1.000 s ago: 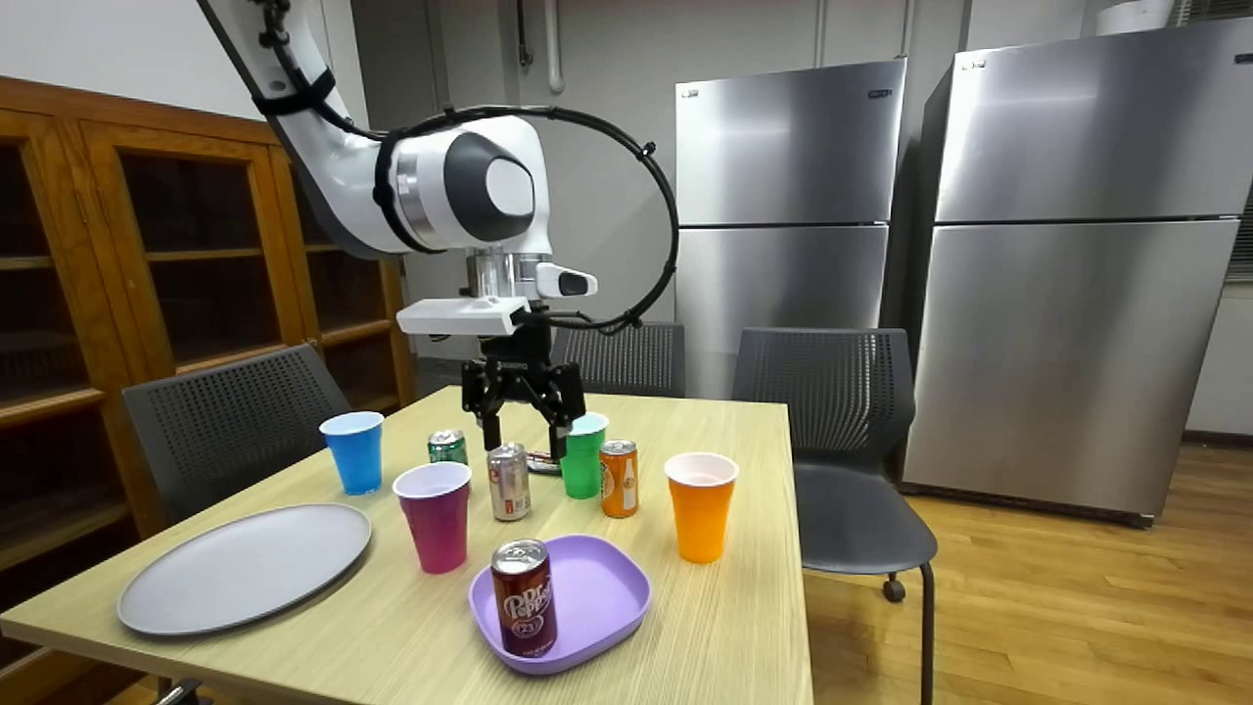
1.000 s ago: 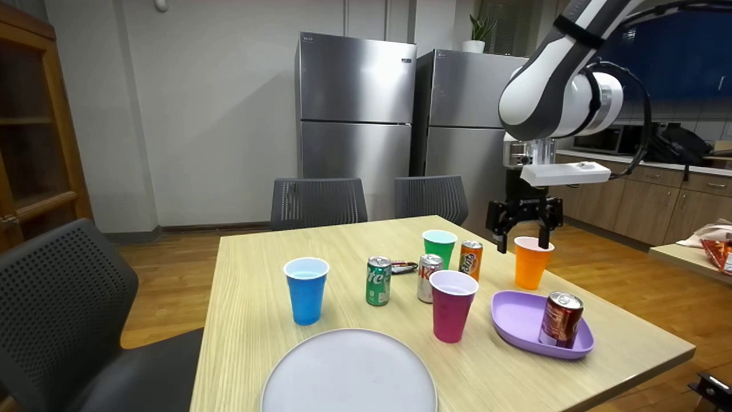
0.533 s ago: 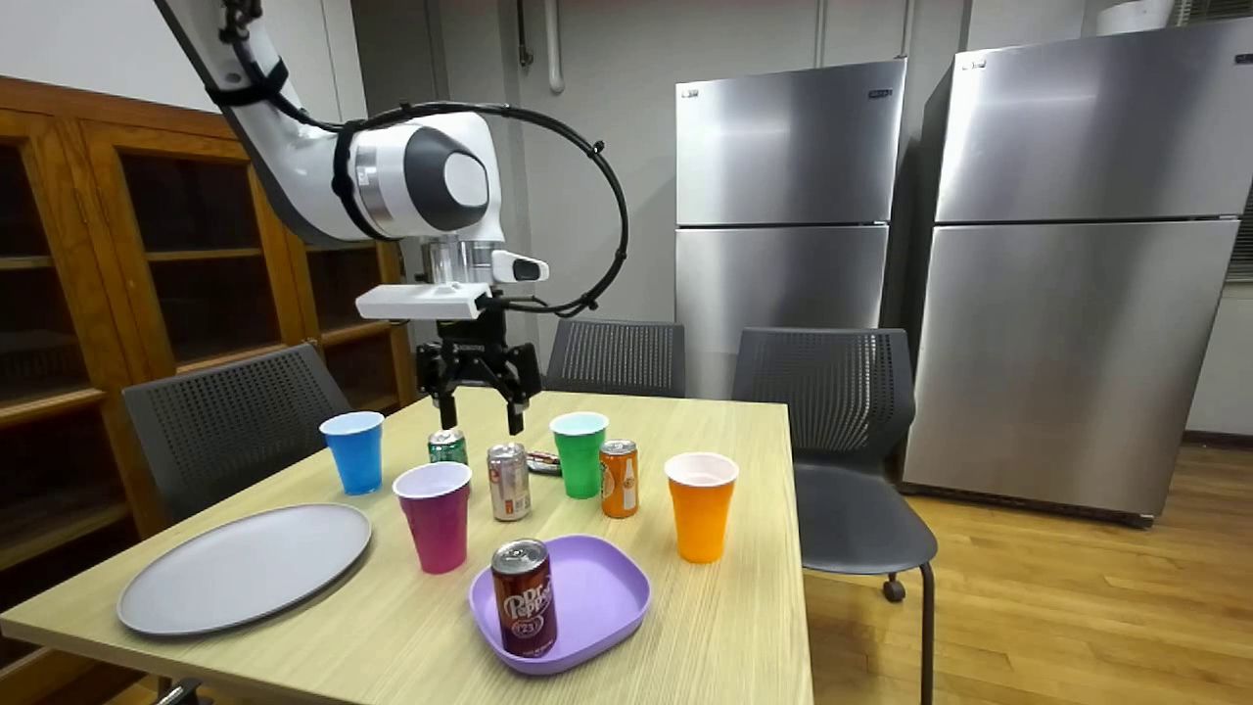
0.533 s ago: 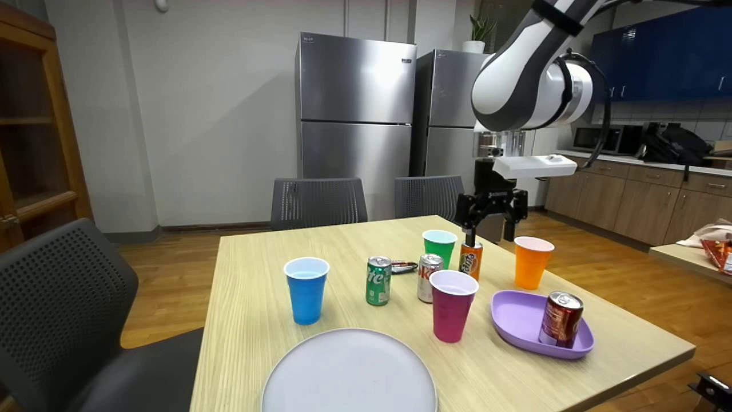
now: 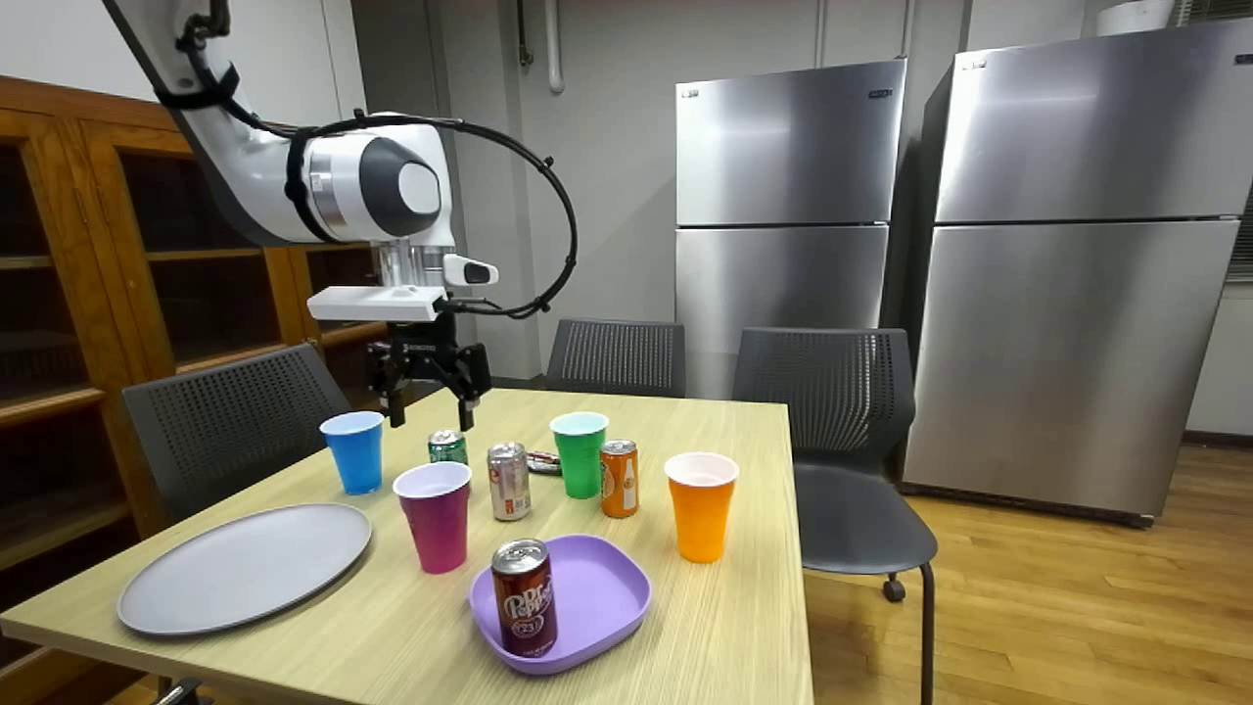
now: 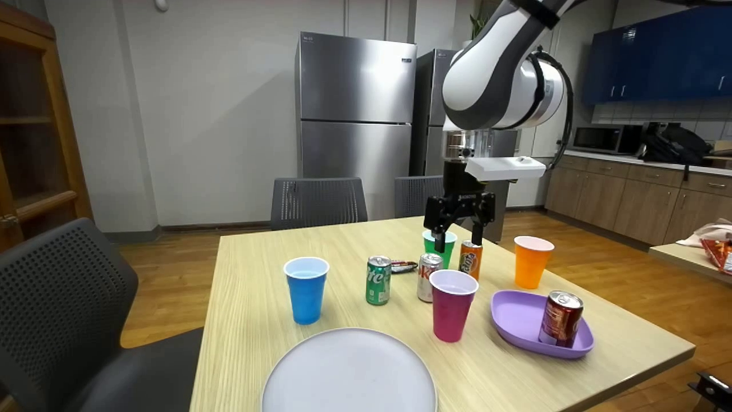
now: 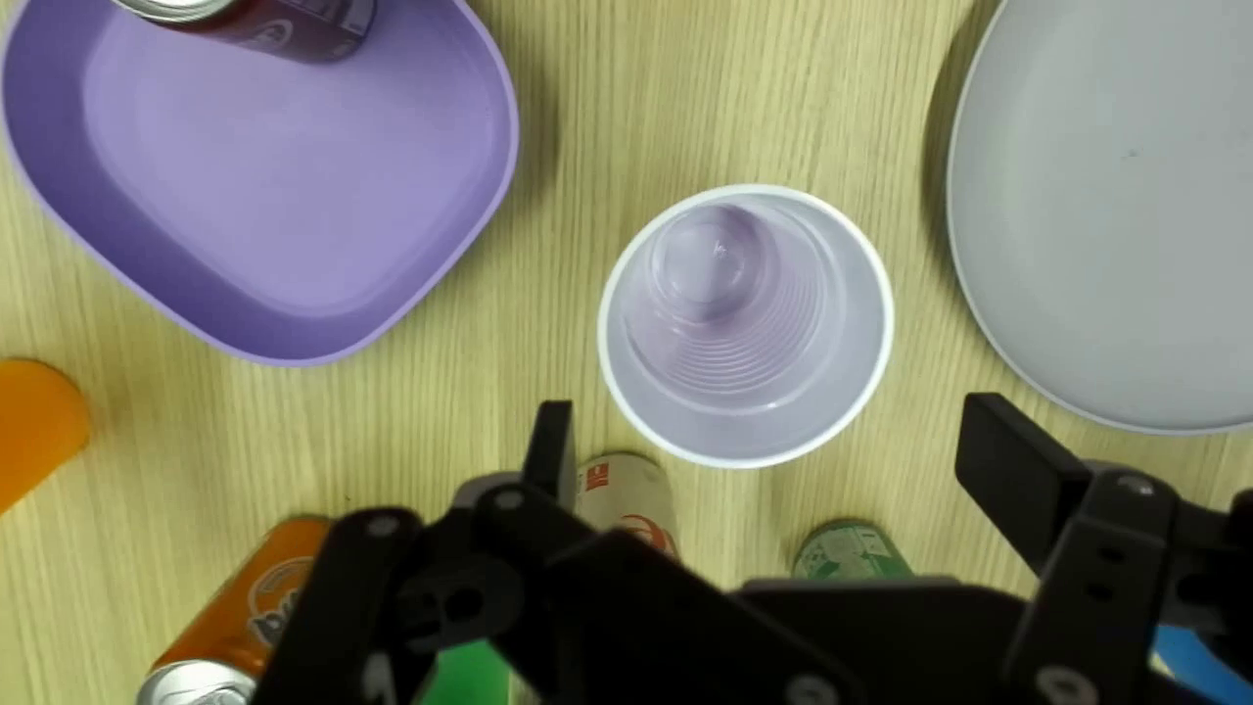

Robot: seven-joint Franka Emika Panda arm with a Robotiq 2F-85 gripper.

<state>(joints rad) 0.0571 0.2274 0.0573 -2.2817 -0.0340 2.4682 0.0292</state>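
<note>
My gripper [image 5: 431, 418] hangs above the table with its jaws wide apart and nothing between them. In the wrist view, its black fingers [image 7: 1023, 480] stand either side of a silver can [image 7: 622, 490] and a green can [image 7: 850, 551], both lower down and partly hidden by the gripper. A magenta cup [image 7: 724, 333] with a white rim stands just ahead of the fingertips and looks empty inside. Around it are a green cup [image 5: 580, 465], an orange can [image 5: 619, 482], an orange cup [image 5: 700, 517] and a blue cup [image 6: 307, 294].
A purple dish [image 5: 602, 602] near the front holds an upright dark red can [image 5: 525, 607]. A grey plate [image 6: 349, 377] lies flat on the table. Behind the silver can is a small dark packet [image 6: 404, 267]. Chairs [image 5: 827, 392] stand round the table.
The arm has moved steadily left in both exterior views, from near the purple dish to near the magenta cup. Its jaws have stayed apart. The cups, cans, dish and plate have not moved.
</note>
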